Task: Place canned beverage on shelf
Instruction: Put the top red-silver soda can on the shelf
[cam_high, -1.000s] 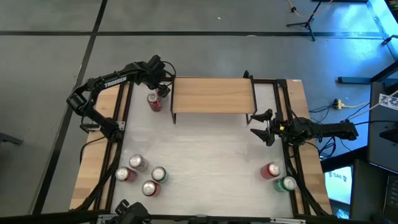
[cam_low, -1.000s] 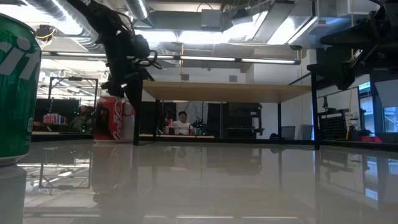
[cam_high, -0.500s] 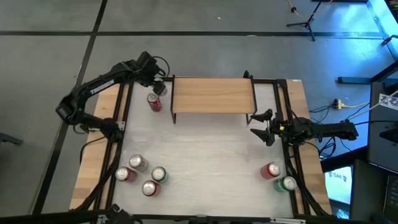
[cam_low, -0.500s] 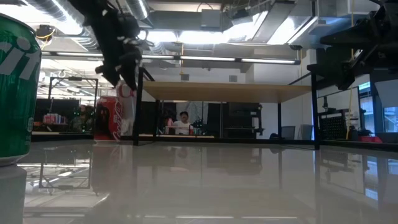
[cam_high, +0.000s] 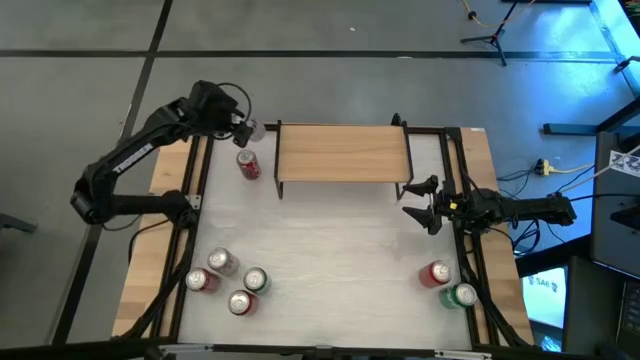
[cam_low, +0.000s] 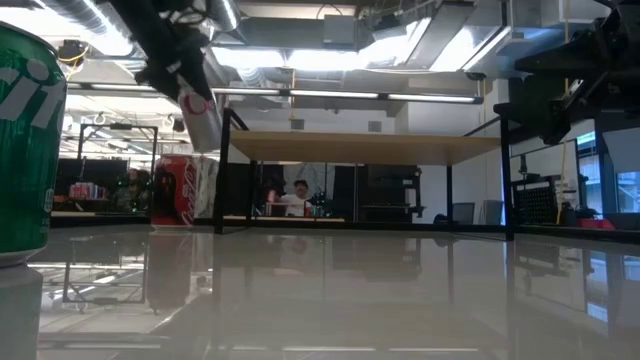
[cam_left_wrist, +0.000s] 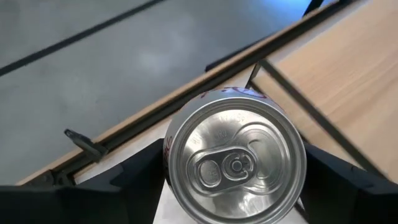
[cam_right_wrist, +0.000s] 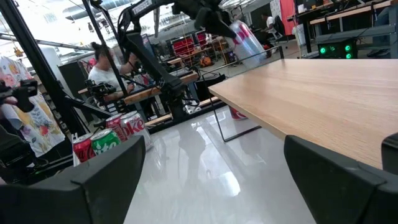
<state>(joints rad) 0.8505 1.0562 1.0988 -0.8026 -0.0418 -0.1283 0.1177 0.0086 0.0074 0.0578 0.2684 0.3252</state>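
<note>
My left gripper (cam_high: 243, 129) is shut on a pale canned beverage with red print (cam_left_wrist: 235, 163), raised above the table's far left corner, just left of the shelf. In the low view this can (cam_low: 200, 108) hangs tilted, higher than the shelf top. The shelf (cam_high: 340, 153), a light wood plank on thin black legs, stands at the far middle of the table. A red can (cam_high: 248, 164) stands upright on the table beside the shelf's left legs. My right gripper (cam_high: 421, 203) waits open at the right, near the shelf's right end. My left gripper pinches the can between its two fingers (cam_left_wrist: 140, 177), which lie on opposite sides of the can's wall (cam_left_wrist: 166, 149) near its top. The fingers slant down from above and from the table's left. The can (cam_high: 252, 130) is lifted clear and tilted.
Several cans (cam_high: 228, 282) stand at the near left. A red can (cam_high: 436, 274) and a green can (cam_high: 462, 295) stand at the near right; another green one, at the near left, fills the low view's left edge. People sit in the room beyond the table.
My left gripper has risen and drawn back toward the table's far left corner, tipping to a shallower slant. The pale can has gone up with it from beside the red can, now clear of the table and more tilted. The red can has stayed put.
</note>
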